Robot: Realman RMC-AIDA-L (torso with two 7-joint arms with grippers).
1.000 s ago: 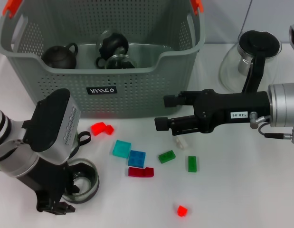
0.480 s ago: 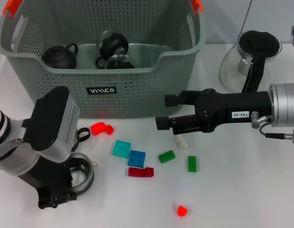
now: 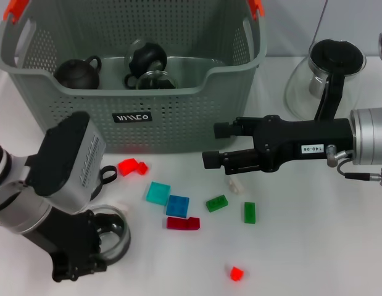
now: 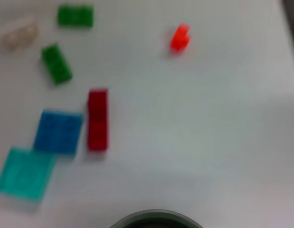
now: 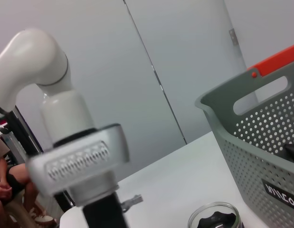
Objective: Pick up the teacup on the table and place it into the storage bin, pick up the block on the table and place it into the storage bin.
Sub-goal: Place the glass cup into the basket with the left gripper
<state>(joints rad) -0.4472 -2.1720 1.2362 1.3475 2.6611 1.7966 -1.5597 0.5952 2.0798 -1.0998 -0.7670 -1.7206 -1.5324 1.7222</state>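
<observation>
The storage bin [image 3: 132,80] walls off the table from ten to one o'clock. A glass pot [image 3: 326,80] blocks two o'clock. Scattered blocks [image 3: 177,205] clutter the centre; the right gripper [image 3: 210,145] hangs above them. Bare table [image 3: 314,246] lies open toward four o'clock.

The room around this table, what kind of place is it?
Probably a robot lab or test room: a white table with toy blocks and a perforated storage bin, plain grey wall panels, and a seated person at the edge of the right wrist view.
</observation>
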